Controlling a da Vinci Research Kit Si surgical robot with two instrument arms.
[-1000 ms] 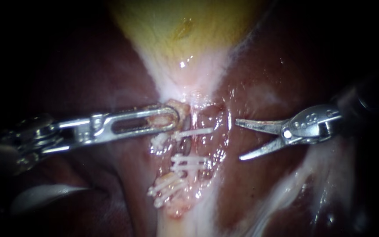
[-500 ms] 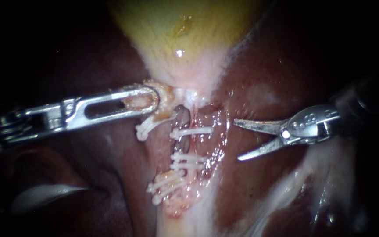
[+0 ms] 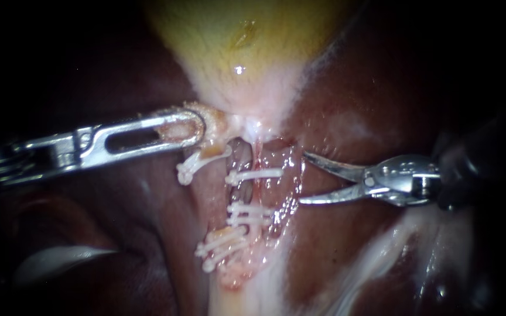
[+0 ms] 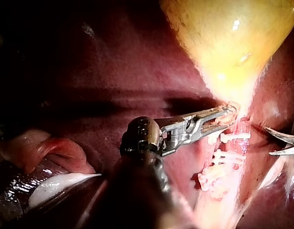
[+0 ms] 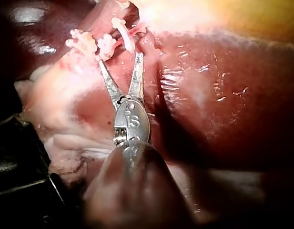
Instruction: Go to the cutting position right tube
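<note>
Steering in from 3 o'clock, set the open, empty blades of the right instrument (image 3: 303,178) astride the right tube (image 3: 245,192) between its clips (image 3: 256,174); the left instrument (image 3: 194,126) clamps tissue (image 3: 216,124) at 11 o'clock.

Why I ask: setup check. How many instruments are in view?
2. The left instrument grips tissue below the gallbladder; the right instrument, jaws open, sits beside the clipped tube.

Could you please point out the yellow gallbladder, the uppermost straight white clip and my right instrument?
Yellow gallbladder (image 3: 247,35): endoscope view, its glossy body.
Uppermost straight white clip (image 3: 256,174): endoscope view, mid-bar.
Silver right instrument (image 3: 302,178): endoscope view, midway between its open claw's tips.
</note>
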